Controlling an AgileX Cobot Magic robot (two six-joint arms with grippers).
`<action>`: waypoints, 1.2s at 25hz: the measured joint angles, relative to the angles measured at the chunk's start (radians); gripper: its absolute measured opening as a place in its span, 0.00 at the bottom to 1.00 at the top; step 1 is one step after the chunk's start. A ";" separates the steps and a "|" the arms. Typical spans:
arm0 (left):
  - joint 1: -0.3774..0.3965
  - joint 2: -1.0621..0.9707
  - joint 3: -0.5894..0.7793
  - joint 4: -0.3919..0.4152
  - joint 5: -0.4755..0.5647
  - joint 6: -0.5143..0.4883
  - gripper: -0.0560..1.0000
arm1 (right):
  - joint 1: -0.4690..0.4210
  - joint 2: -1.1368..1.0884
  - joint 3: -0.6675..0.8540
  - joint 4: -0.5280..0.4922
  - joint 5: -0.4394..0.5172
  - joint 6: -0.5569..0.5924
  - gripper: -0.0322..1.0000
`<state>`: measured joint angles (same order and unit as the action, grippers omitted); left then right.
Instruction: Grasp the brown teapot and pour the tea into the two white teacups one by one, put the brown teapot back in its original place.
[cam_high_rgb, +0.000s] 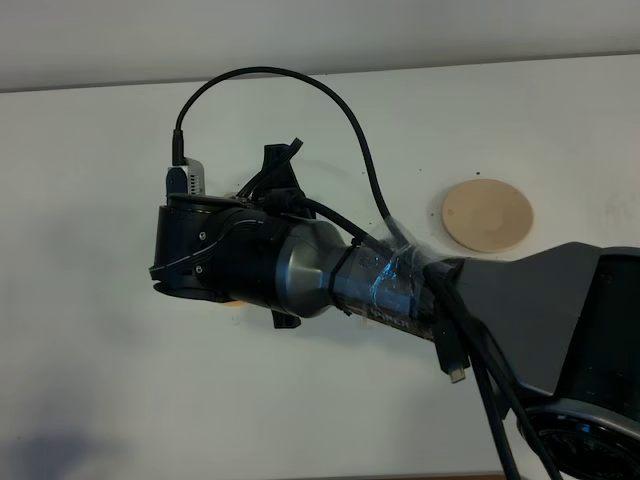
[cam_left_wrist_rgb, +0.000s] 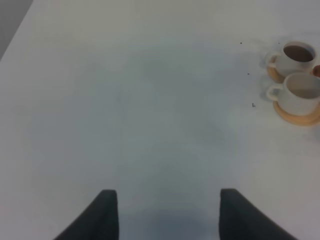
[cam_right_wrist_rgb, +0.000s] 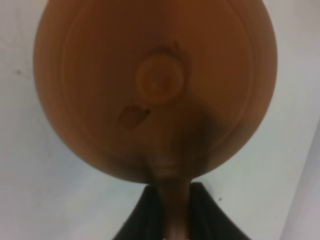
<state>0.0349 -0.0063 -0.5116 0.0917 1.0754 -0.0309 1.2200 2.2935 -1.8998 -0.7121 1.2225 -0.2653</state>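
Two arms inspected, view by view. High exterior view: the black and silver right arm (cam_high_rgb: 300, 265) reaches across the white table (cam_high_rgb: 100, 400) and hides its own working end; a sliver of orange (cam_high_rgb: 235, 303) shows beneath the wrist housing, identity not determinable. The flat round pale beige disc coaster (cam_high_rgb: 487, 214) lies bare at three o'clock from that housing, well apart. Left wrist view: the left gripper (cam_left_wrist_rgb: 167, 215) has its jaws wide, nothing between. Two small white ceramic teacups (cam_left_wrist_rgb: 299, 95) sit close together on orange round coasters (cam_left_wrist_rgb: 300, 116); the farther cup (cam_left_wrist_rgb: 292, 59) holds dark reddish-brown tea (cam_left_wrist_rgb: 298, 52), the nearer cup shows a pale inside. Right wrist view: the right gripper (cam_right_wrist_rgb: 172, 215) is clamped on the loop handle (cam_right_wrist_rgb: 170, 200) of the squat orange-brown clay teapot (cam_right_wrist_rgb: 155, 85), lid on.
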 joint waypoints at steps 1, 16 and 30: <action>0.000 0.000 0.000 0.000 0.000 0.000 0.48 | 0.000 0.000 0.000 -0.006 0.000 0.000 0.12; 0.000 0.000 0.000 0.000 0.000 0.001 0.48 | 0.037 0.052 0.000 -0.151 0.005 -0.074 0.12; 0.000 0.000 0.000 0.000 0.000 0.002 0.48 | 0.049 0.053 0.000 -0.240 -0.003 -0.112 0.12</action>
<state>0.0349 -0.0063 -0.5116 0.0917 1.0754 -0.0291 1.2687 2.3465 -1.8998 -0.9522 1.2199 -0.3773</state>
